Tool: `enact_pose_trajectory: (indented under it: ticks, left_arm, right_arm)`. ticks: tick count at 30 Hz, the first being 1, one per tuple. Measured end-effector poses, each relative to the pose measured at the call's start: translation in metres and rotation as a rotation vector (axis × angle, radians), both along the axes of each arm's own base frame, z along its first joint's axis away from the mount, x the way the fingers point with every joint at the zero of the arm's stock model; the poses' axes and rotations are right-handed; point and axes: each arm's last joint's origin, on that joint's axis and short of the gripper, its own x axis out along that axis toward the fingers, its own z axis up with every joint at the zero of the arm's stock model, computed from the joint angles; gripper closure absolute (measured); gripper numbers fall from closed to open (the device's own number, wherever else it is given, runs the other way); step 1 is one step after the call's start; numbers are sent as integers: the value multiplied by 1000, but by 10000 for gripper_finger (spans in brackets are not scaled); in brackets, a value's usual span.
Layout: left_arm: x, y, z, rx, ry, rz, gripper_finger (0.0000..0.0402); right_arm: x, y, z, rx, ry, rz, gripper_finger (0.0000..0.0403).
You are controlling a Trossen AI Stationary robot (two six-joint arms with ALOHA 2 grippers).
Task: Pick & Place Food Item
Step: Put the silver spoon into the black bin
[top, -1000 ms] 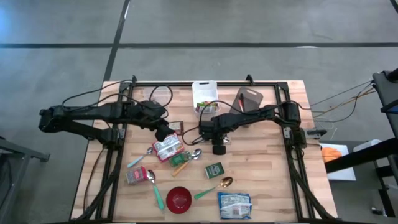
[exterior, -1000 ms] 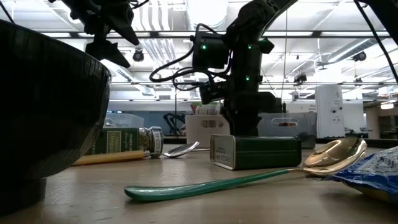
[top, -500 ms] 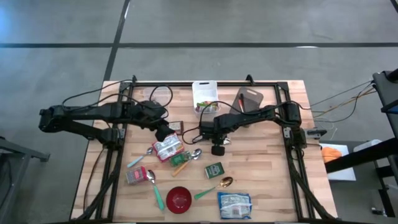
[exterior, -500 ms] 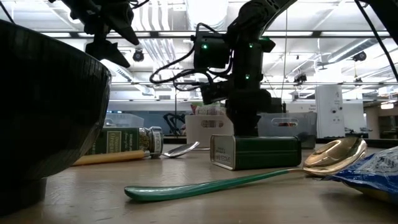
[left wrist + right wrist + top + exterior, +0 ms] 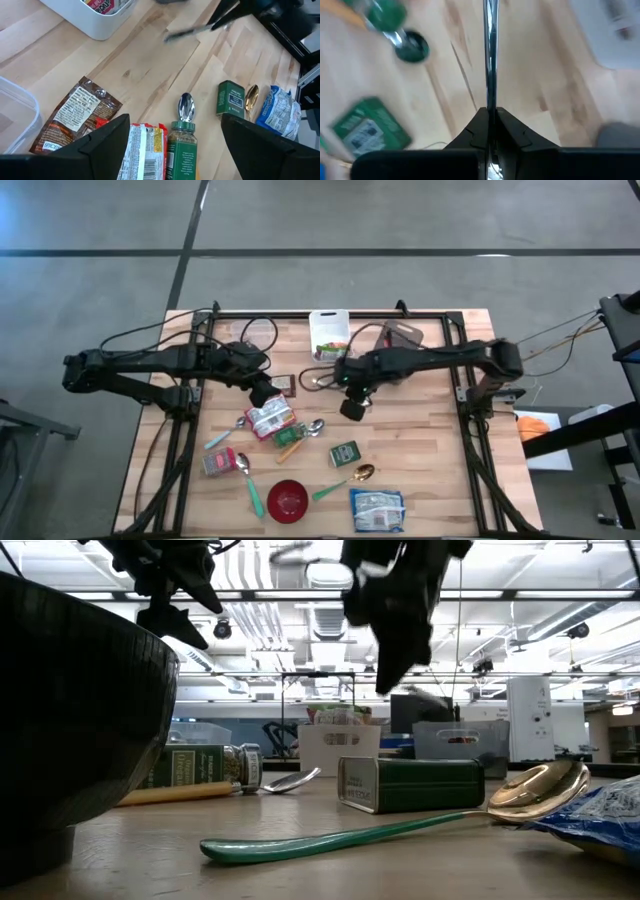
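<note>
— What has your right hand got?
— My right hand (image 5: 490,111) is clenched on a thin metal rod (image 5: 490,50), up over the bench (image 5: 420,440), between the bin (image 5: 328,330) and the tin (image 5: 344,452).
— And the food?
— Tin, jar (image 5: 290,442) and packet (image 5: 268,418) lie on the bench. My left hand (image 5: 263,392) hangs released high above the packet.

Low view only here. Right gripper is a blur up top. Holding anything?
Observer: Yes. The right wrist view shows the right gripper shut on a thin metal utensil.
Operator: Where over the table?
Observer: Mid-table, between the white bin and the green tin.
Operator: Left arm?
Observer: The left gripper is open above the red-and-white packet.
</note>
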Motion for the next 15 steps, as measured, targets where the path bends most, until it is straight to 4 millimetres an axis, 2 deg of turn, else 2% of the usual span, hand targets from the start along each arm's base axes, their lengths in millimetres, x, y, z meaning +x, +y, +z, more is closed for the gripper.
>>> enact_pose_trajectory:
  ticks: [5,8,12,15]
  left_arm:
    - [0,0,0,0,-1,0,83]
    - [0,0,0,1,-3,-1,83]
    - [0,0,0,2,-3,-1,83]
    - [0,0,0,2,-3,-1,83]
  right_arm:
    - [-22,-9,40,-24,-124,-169,392]
    - [-38,-19,55,-24,-155,-291,392]
    - [-64,-40,65,-24,-141,-480,392]
    - [-86,-58,62,1,-92,-635,392]
